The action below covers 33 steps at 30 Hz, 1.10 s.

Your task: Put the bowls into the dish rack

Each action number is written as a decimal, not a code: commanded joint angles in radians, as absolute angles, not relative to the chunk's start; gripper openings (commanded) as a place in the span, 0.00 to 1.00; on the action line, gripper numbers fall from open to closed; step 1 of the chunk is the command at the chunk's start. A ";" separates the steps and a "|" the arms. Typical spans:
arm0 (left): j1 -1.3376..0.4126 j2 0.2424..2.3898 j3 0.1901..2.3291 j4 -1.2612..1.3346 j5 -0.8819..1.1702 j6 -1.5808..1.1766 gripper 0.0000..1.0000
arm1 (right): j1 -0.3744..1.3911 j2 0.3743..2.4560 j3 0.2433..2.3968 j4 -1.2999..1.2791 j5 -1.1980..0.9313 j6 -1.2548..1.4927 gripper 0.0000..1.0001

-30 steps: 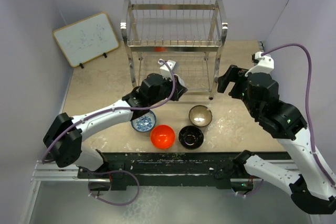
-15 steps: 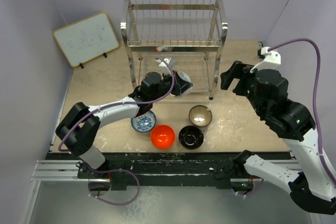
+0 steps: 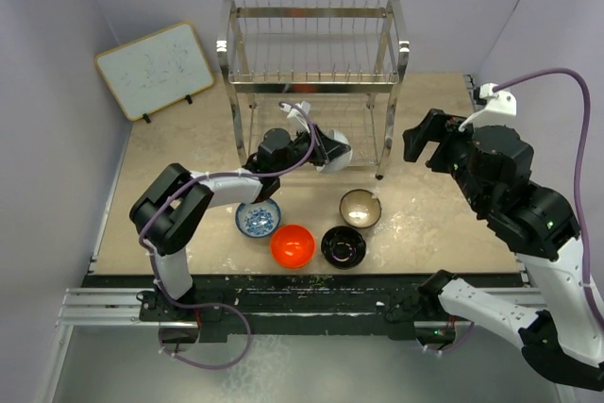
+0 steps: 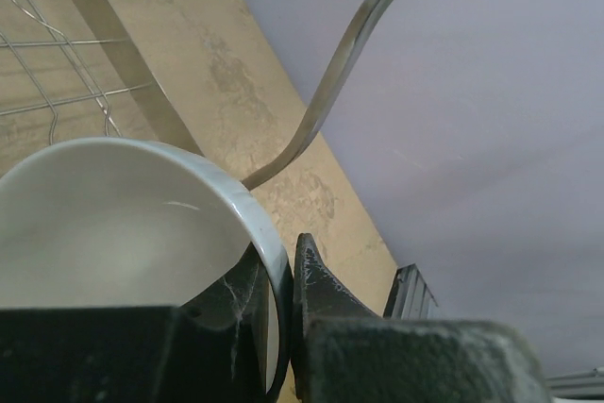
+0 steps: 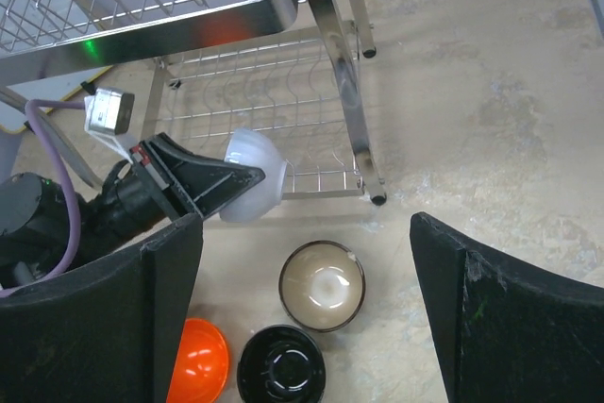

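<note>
My left gripper (image 3: 326, 150) is shut on the rim of the white bowl (image 3: 336, 150), holding it tilted at the front edge of the dish rack's (image 3: 311, 82) lower shelf. In the left wrist view the fingers (image 4: 316, 280) pinch the bowl's (image 4: 113, 224) wall, with rack wire (image 4: 57, 92) behind. On the table lie the blue-and-white bowl (image 3: 258, 219), orange bowl (image 3: 293, 245), black bowl (image 3: 343, 246) and tan bowl (image 3: 360, 208). My right gripper (image 3: 423, 143) is open and empty, right of the rack, high above the tan bowl (image 5: 322, 286).
A white wood-framed board (image 3: 154, 70) leans at the back left. The rack's front right leg (image 5: 363, 139) stands just behind the tan bowl. The right wrist view also shows the black bowl (image 5: 280, 365) and orange bowl (image 5: 193, 361).
My left arm has stretched forward and right, carrying the white bowl up to the rack's lower shelf. My right arm has drifted slightly right and back.
</note>
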State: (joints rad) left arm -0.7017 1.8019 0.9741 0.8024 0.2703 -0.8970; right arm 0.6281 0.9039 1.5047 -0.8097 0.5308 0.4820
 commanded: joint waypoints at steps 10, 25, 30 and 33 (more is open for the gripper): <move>-0.631 1.997 1.247 1.075 0.376 -1.152 0.00 | 0.626 0.926 1.570 -0.823 0.506 0.447 0.92; -0.615 2.218 1.434 1.239 0.379 -1.352 0.00 | 0.626 0.918 1.598 -0.853 0.508 0.437 0.93; -0.615 2.264 1.505 1.209 0.362 -1.362 0.00 | 0.626 0.914 1.581 -0.848 0.499 0.438 0.93; -0.615 2.313 1.551 1.219 0.350 -1.385 0.00 | 0.625 0.913 1.570 -0.844 0.492 0.441 0.93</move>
State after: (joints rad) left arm -0.6174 2.2734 1.4609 1.0992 0.3664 -1.3437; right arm 0.6281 0.9199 1.5715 -0.8619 0.5037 0.4572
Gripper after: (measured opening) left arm 0.096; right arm 0.925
